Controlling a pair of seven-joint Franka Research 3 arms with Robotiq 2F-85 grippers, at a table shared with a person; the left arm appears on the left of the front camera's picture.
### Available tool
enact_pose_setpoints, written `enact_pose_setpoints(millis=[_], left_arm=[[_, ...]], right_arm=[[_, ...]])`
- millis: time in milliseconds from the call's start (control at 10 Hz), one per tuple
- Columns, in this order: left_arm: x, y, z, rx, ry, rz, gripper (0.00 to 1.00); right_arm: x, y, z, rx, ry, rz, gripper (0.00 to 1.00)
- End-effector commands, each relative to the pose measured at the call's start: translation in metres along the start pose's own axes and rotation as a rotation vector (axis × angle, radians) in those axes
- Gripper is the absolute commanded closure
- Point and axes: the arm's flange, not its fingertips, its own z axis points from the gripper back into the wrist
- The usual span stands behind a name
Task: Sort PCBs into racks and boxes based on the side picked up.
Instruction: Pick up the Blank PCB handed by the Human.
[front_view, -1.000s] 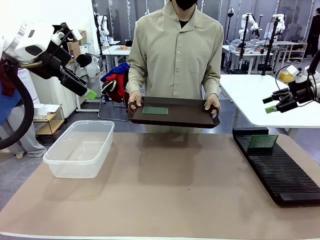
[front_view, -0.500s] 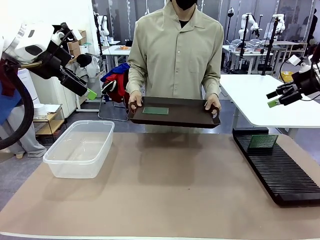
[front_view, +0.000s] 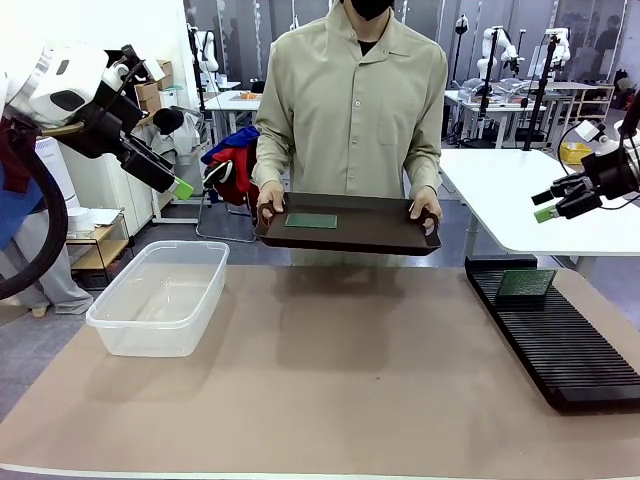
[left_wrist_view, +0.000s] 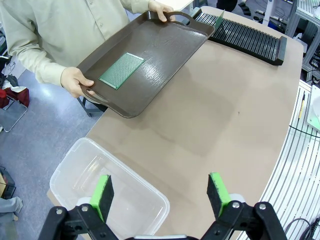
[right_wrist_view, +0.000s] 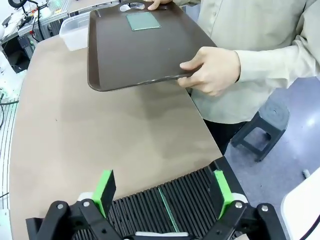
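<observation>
The right gripper (right_wrist_view: 164, 190) has its green pads (right_wrist_view: 105, 191) spread as wide as they go, holding and touching nothing. In its own wrist view it hangs above the far end of the rack (right_wrist_view: 192, 192). In the front view the right gripper (front_view: 543, 205) is raised at about 3 o'clock of the scene.

The left gripper (left_wrist_view: 160, 194) also has its fingers (left_wrist_view: 218, 192) fully parted and empty, above the clear box (left_wrist_view: 75, 167). From the front, the left gripper (front_view: 180, 186) is high at about 10 o'clock, and the box (front_view: 130, 335) rests on the table (front_view: 340, 390) at about 9 o'clock.

One PCB (front_view: 311, 221) lies flat on the brown tray (front_view: 370, 236) at 12 o'clock. It is nearer the tray's 9 o'clock end, with its long axis running 9 to 3. In the left wrist view this PCB (left_wrist_view: 122, 70) shows a pale green face with a fine dotted grid. The person's hands (front_view: 268, 207) hold the tray's handles, keeping it off the table.

The second PCB (front_view: 527, 283), darker green, stands on a long edge in a slot at the far end of the rack (front_view: 570, 350), at about 3 o'clock. Its long axis runs across the rack, 9 to 3. The right wrist view shows it edge-on as a thin green line (right_wrist_view: 166, 209).
</observation>
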Motion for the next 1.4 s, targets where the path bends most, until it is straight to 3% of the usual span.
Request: enact_pose_setpoints(millis=[0,300,600,1000,1300], left_arm=[[-0.001,0.002,0.0,-0.008,0.002,0.005,0.0],[-0.001,0.002,0.0,-0.008,0.002,0.005,0.0],[-0.001,0.002,0.0,-0.008,0.002,0.005,0.0],[-0.001,0.002,0.0,-0.008,0.002,0.005,0.0],[-0.001,0.002,0.0,-0.008,0.002,0.005,0.0]], right_arm=[[-0.001,0.0,-0.001,0.001,0.0,-0.002,0.0],[0.053,0.052,0.029,-0.088,0.046,-0.087,0.0],[0.08,0.09,0.053,-0.099,0.112,-0.014,0.0],[0.088,0.117,0.086,-0.082,0.067,0.054,0.0],[0.086,0.127,0.098,-0.144,0.034,0.039,0.0]])
